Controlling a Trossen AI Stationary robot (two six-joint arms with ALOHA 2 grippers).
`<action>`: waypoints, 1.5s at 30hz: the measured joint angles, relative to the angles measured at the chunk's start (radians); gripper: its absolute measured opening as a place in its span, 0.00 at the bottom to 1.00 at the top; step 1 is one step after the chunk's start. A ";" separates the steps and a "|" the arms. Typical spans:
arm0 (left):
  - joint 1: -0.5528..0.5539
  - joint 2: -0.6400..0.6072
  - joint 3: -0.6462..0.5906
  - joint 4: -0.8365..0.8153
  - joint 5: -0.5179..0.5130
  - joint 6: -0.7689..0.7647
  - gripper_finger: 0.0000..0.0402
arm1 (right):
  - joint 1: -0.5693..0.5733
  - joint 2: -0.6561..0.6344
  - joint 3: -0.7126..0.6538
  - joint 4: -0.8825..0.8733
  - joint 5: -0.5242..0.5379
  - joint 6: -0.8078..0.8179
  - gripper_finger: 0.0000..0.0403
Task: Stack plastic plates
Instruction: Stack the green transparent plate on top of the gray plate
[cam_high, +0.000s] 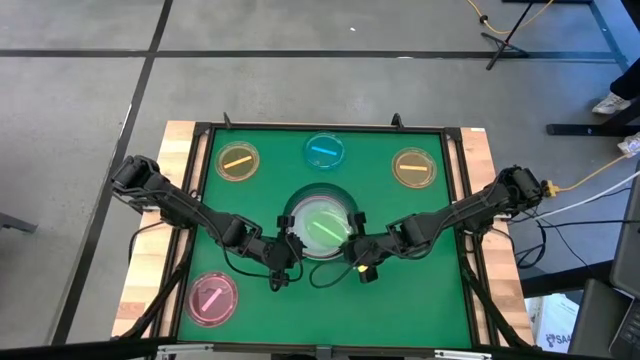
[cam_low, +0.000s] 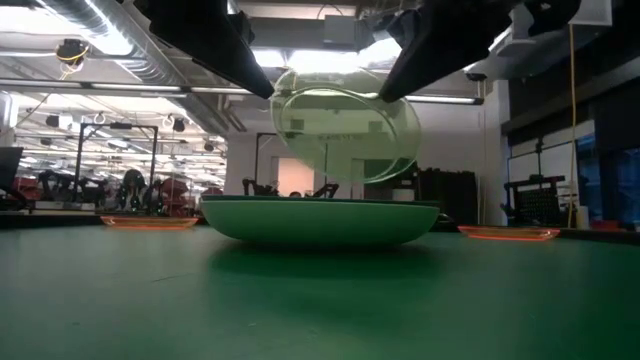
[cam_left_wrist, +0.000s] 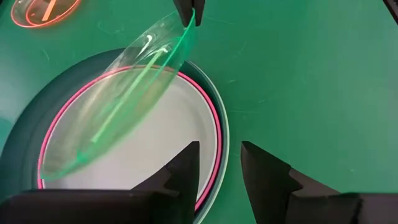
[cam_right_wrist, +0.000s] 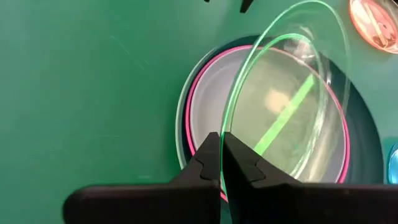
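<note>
The green-covered desk (cam_high: 400, 290) carries a stack of large plates (cam_high: 300, 205) at its middle: a light green plate at the bottom, a dark teal one in it, and a pink-rimmed plate (cam_left_wrist: 149, 143) on top. Over this stack the small translucent green plate (cam_high: 322, 226) hangs tilted on edge, clear of the pink one. The right tool (cam_right_wrist: 221, 163) is clenched on the green plate's rim. The left tool (cam_left_wrist: 219, 163) is released, its fingers apart, just beside the stack on the near side. Along the far edge lie the small orange plate (cam_high: 238, 161), blue plate (cam_high: 325, 150) and brown plate (cam_high: 413, 167). A small pink plate (cam_high: 211, 297) sits near the near left corner.
</note>
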 joint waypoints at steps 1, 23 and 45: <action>0.000 0.000 0.000 0.000 0.000 0.000 0.28 | 0.000 0.000 0.000 0.003 0.000 0.000 0.00; 0.001 0.000 0.000 0.000 -0.002 -0.001 0.28 | -0.109 0.000 -0.107 0.153 0.000 0.000 0.00; 0.001 0.000 0.000 0.000 0.006 -0.008 0.28 | -0.138 0.021 -0.109 0.185 -0.085 0.001 0.00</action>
